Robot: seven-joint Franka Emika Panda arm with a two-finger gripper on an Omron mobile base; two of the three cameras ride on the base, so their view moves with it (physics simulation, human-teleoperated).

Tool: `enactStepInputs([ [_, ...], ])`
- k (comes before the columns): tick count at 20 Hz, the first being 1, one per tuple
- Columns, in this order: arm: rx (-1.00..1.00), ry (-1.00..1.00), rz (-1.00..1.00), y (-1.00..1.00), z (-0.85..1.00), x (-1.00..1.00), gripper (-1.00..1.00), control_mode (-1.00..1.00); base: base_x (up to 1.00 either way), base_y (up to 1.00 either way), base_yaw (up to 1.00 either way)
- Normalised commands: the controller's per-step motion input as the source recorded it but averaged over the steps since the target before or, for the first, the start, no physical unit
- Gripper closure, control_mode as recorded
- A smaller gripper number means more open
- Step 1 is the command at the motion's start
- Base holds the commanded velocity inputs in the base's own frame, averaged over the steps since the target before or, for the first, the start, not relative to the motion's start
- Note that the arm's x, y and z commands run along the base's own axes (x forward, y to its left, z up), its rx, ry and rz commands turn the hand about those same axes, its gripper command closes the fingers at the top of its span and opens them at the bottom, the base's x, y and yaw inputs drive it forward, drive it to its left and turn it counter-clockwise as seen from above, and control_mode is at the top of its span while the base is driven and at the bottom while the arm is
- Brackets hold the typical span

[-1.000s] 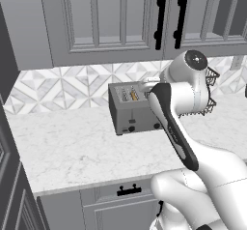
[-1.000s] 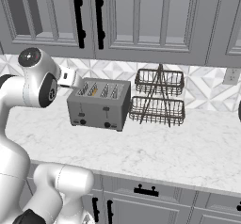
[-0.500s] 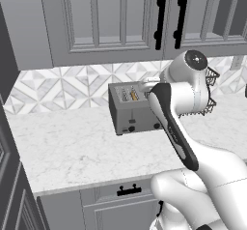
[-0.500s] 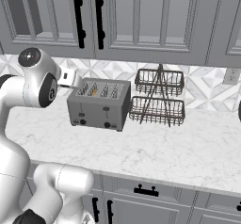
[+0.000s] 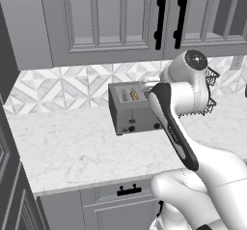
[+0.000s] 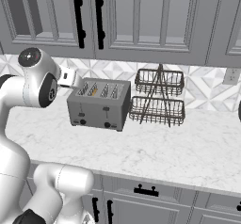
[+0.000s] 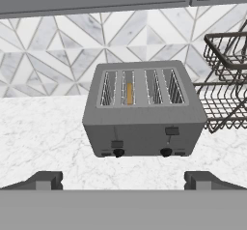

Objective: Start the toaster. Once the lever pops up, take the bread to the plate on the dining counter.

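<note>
**Ana:** Hand view first: where does the toaster (image 7: pixel 144 110) sit from the end effector (image 7: pixel 123 179)?

**Ben:** Straight ahead and somewhat below. The two finger tips (image 7: pixel 44 179) rise at the bottom corners of that view, spread as wide as they seem to go, with nothing between them. The end effector holds nothing and is well short of the toaster's front face.

**Ana:** And the bread?

**Ben:** The bread (image 7: pixel 129 93) stands on edge in the second slot from the left, seen as a thin golden strip. In the right base view it shows as the same yellow sliver (image 6: pixel 95 91) in the toaster's top.

**Ana:** What does the next move hinge on?

**Ben:** The slider tabs on the front face. The left tab (image 7: pixel 116 144) sits under the pair of slots that holds the bread, a little left of the end effector's centre line; the right tab (image 7: pixel 172 131) sits higher and off to the right. I judge the left one is already pressed down, so the end effector needs to wait for it to pop up.

**Ana:** Long axis?

**Ben:** The toaster's long side runs across the end effector's line of sight, slots pointing away, front face squarely toward it.

**Ana:** Anything nearby to mind?

**Ben:** A wire rack (image 6: pixel 157 98) stands just right of the toaster on the bench (image 6: pixel 188 143), clear of a straight approach.
</note>
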Motion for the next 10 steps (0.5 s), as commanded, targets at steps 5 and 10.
enactStepInputs([
  [5,0.00,0.00,0.00,0.00,0.00,0.00,-1.00,-1.00,0.00,0.00,0.00],
  [10,0.00,0.00,0.00,0.00,0.00,0.00,-1.00,-1.00,0.00,0.00,0.00],
])
